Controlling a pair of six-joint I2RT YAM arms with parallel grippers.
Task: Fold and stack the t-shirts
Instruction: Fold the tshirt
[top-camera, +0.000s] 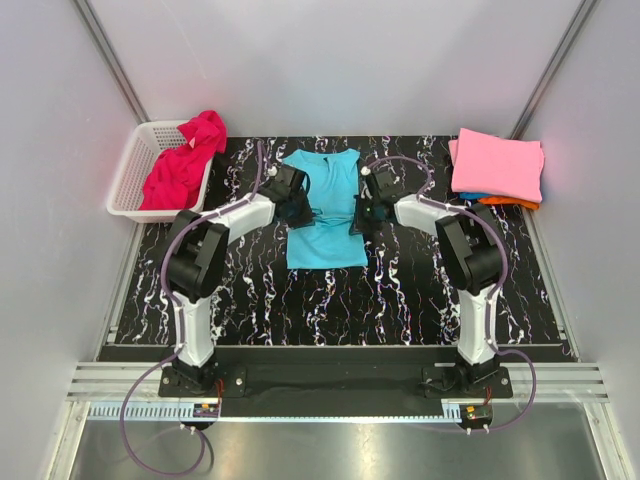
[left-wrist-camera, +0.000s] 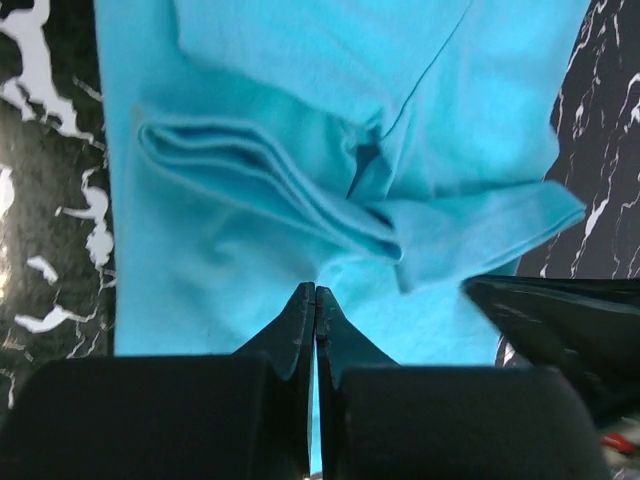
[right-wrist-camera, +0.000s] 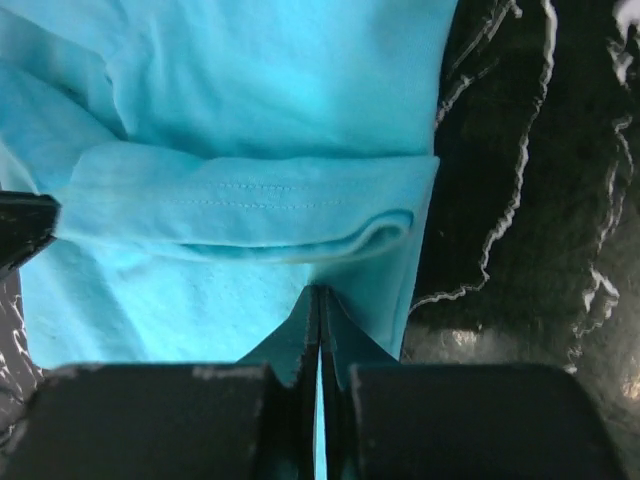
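The cyan shirt lies flat at the centre of the top view on the table, collar toward the top of the frame and sleeves tucked in. The left gripper sits on its left edge and the right gripper on its right edge, both about halfway down the shirt. In each wrist view the jaws are pressed together with no cloth between them, so each claw is shut empty over the shirt. Neither has a bite yet. A shallow bite may hold only the top layer, so the body could stay on the table or slip free in a lift. The tucked sleeves lie loose just above the fingertips and could fall open if the cloth is pulled sharply. If one side rises faster than the other, the fold would likely come out skewed and fit badly on the pink shirt atop the stack at the upper right. The claws are also near each other, so crossing paths risks a knock. A red shirt waits in the basket at the upper left.
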